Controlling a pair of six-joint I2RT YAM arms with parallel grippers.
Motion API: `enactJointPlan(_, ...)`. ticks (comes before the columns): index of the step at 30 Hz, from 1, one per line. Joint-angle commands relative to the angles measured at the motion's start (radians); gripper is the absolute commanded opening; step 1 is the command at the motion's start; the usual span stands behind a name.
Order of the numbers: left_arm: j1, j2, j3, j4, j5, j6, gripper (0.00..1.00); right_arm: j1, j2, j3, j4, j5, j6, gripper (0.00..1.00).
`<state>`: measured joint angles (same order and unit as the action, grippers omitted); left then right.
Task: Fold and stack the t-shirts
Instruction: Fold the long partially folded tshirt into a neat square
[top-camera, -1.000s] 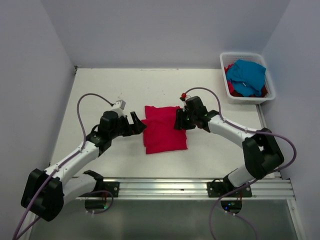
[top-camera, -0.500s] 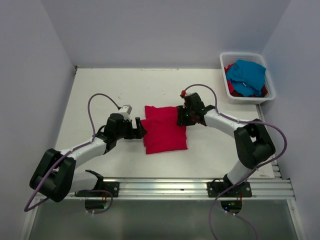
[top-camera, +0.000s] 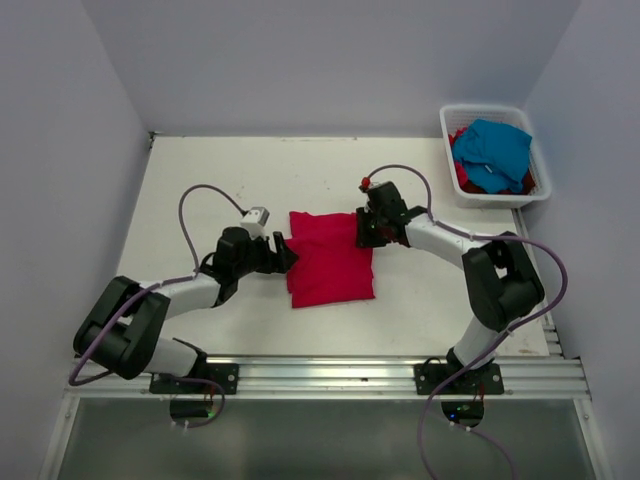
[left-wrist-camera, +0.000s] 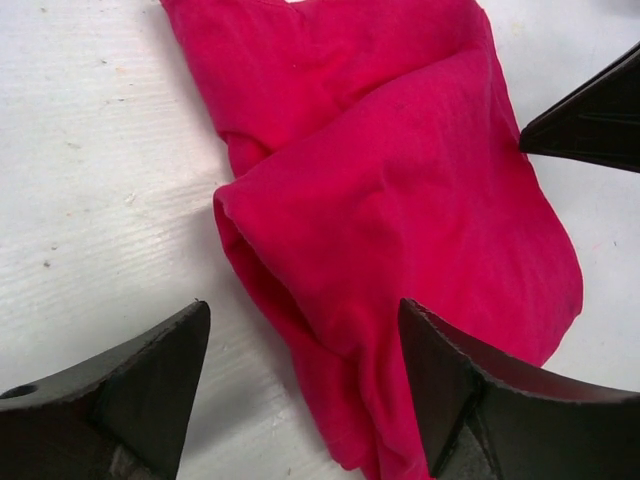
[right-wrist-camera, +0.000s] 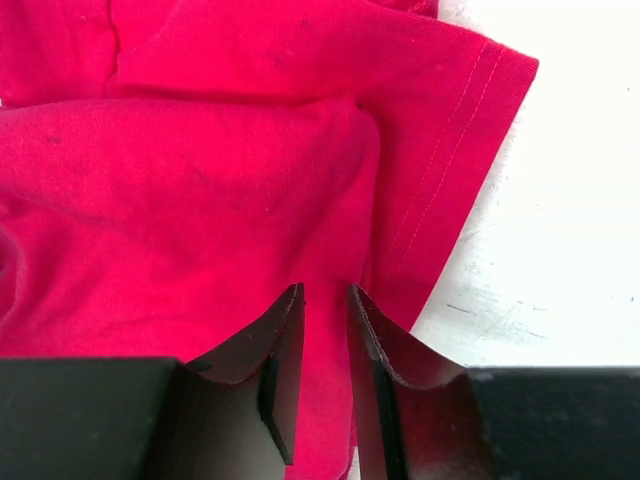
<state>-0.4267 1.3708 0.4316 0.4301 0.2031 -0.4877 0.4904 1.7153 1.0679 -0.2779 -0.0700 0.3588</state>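
Note:
A crimson red t-shirt (top-camera: 328, 258) lies folded in the middle of the table. My left gripper (top-camera: 283, 252) is at its left edge, low over the table. It is open, and its fingers (left-wrist-camera: 130, 380) straddle the folded edge of the red t-shirt (left-wrist-camera: 380, 200). My right gripper (top-camera: 362, 230) rests on the shirt's upper right corner. Its jaws (right-wrist-camera: 327, 300) are open by a narrow gap over the red t-shirt (right-wrist-camera: 200, 170), beside a stitched sleeve hem, and the cloth in the gap looks smooth. A turquoise t-shirt (top-camera: 492, 148) and another red t-shirt (top-camera: 462, 176) lie in the basket.
The white slatted basket (top-camera: 445, 125) stands at the back right corner of the table. Grey walls close in the left, back and right sides. A metal rail (top-camera: 330, 372) carrying the arm bases runs along the near edge.
My left gripper has slid right up to the shirt's left edge, its jaws narrowing a little. My right gripper has shifted slightly back onto the shirt's corner, and its jaws have closed to a narrow gap.

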Motion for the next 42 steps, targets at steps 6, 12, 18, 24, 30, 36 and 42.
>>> enactJointPlan(6, 0.002, 0.119, 0.025, 0.232, 0.065, -0.058, 0.70, -0.006, -0.011, 0.038, 0.013, 0.013, -0.017, 0.20)
enactJointPlan(12, 0.002, 0.149, 0.029, 0.277, 0.065, -0.068, 0.64, -0.007, -0.019, 0.037, 0.013, 0.015, -0.021, 0.16)
enactJointPlan(18, 0.002, 0.151, 0.045, 0.292, 0.039, -0.060, 0.61, -0.007, -0.014, 0.044, 0.013, 0.019, -0.027, 0.11)
enactJointPlan(24, 0.002, 0.203, 0.102, 0.271, 0.012, -0.026, 0.61, -0.013, 0.000, 0.069, 0.013, 0.041, -0.029, 0.09)
enactJointPlan(30, 0.002, 0.263, 0.139, 0.272, 0.012, -0.018, 0.60, -0.036, 0.043, 0.119, 0.011, 0.059, -0.034, 0.18)
enactJointPlan(36, 0.002, 0.286, 0.147, 0.283, 0.016, -0.028, 0.59, -0.062, 0.133, 0.182, 0.014, 0.032, -0.037, 0.27)
enactJointPlan(42, 0.003, 0.284, 0.144, 0.286, 0.021, -0.032, 0.58, -0.076, 0.208, 0.221, 0.039, -0.017, -0.031, 0.25)
